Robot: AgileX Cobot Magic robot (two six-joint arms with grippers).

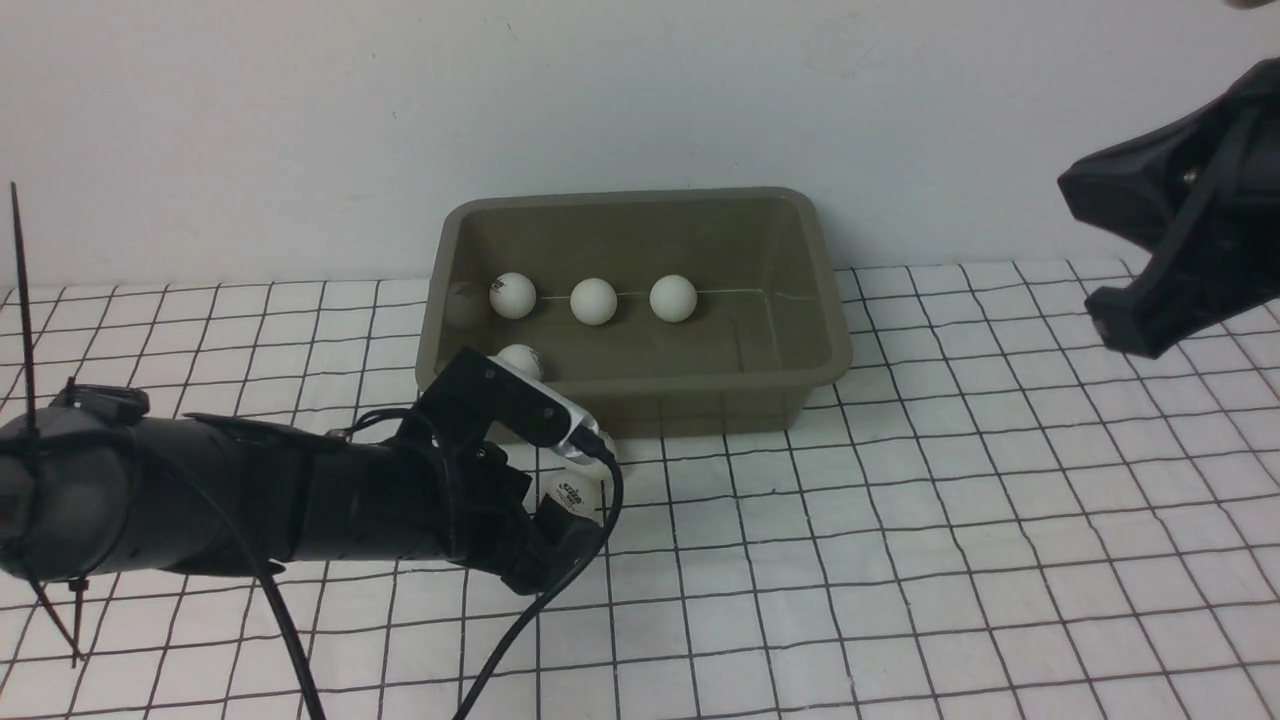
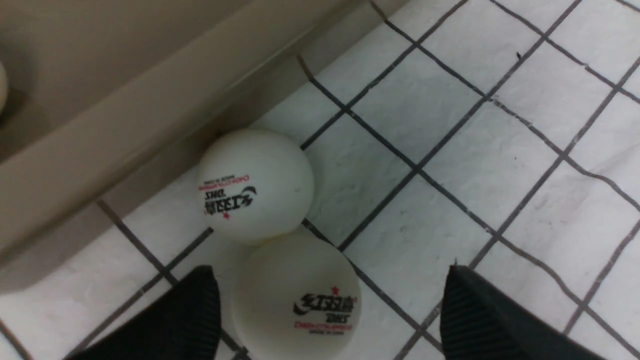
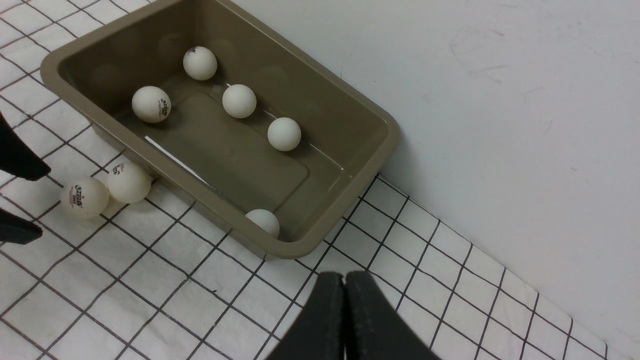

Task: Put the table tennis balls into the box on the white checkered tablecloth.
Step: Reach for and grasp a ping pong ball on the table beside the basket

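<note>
The olive-brown box [image 1: 826,300] stands on the white checkered tablecloth [image 1: 950,520] against the wall, with several table tennis balls [image 1: 594,301] inside. Two more balls lie on the cloth touching each other in front of the box's left front corner: one against the box wall [image 2: 255,185], the other [image 2: 295,300] just in front of it. My left gripper [image 1: 575,492] is open and low over the cloth. Its fingers [image 2: 190,315] stand on either side of the nearer ball [image 1: 570,492] without squeezing it. My right gripper [image 3: 344,277] is shut and empty, raised to the right of the box.
The white wall [image 1: 640,100] rises directly behind the box. The left arm's black cable [image 1: 540,610] trails over the cloth toward the front edge. The box's front wall [image 2: 125,125] lies right beside the left gripper.
</note>
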